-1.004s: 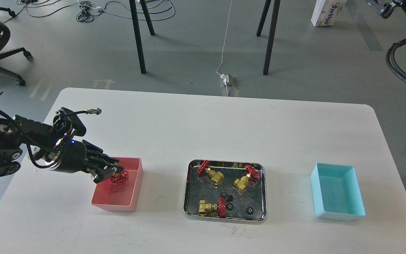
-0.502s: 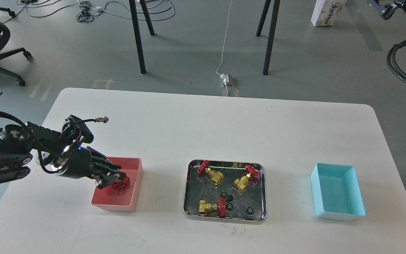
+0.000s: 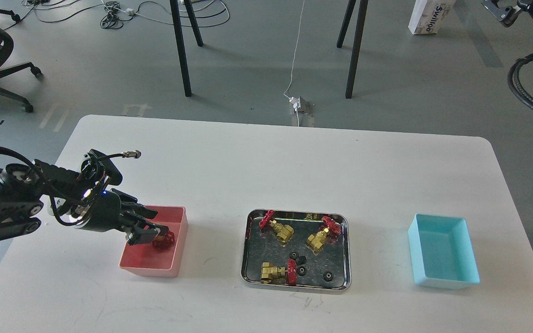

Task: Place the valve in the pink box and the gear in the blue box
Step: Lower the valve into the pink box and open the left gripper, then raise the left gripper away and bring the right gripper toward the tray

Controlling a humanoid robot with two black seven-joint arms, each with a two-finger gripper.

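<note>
The valve point(image 3: 163, 240) is seen lying inside the pink box point(image 3: 177, 245), just right of the left gripper point(image 3: 148, 225), whose fingers are spread apart and hold nothing over the box's left part

Shiny steel tray point(image 3: 246, 249), brass valves point(image 3: 284, 231), matt plastic pink box point(image 3: 179, 245)

Valve point(image 3: 164, 240) body hidden behind left pincer point(image 3: 148, 225) (only red handwheel shows), gear point(image 3: 327, 276) teeth too small.
</note>
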